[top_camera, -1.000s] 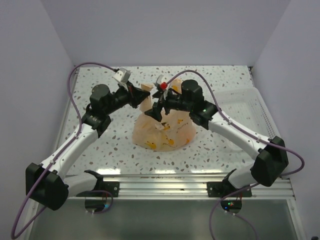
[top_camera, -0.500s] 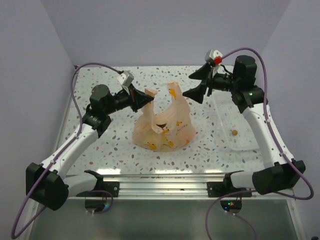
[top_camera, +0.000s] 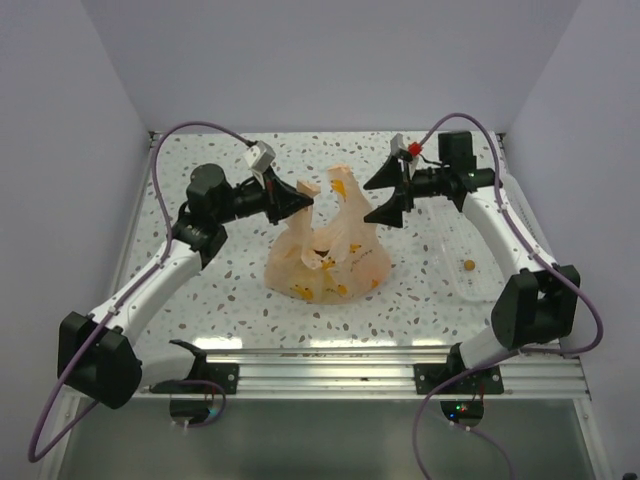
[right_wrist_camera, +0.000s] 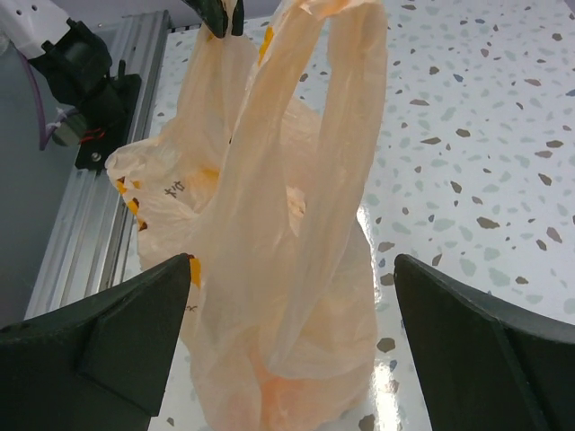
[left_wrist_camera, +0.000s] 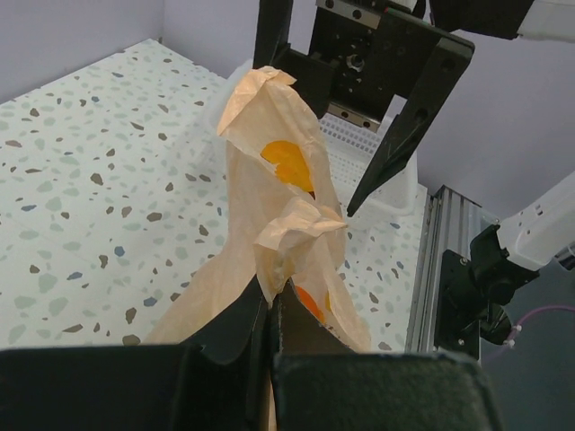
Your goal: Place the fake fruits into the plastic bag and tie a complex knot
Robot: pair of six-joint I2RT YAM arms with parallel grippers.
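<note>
I see the peach-orange plastic bag (top_camera: 325, 258) in the middle of the top view, thin and crinkly. My left gripper (top_camera: 303, 203) pinches one handle (left_wrist_camera: 296, 229) tight. My right gripper (top_camera: 379, 199) gapes wide, holding nothing. The printed shapes on the bag are just blurry yellow blobs.

Only illegible dark print (right_wrist_camera: 176, 189) and yellow-orange shapes on the plastic bag (right_wrist_camera: 269, 251)
</note>
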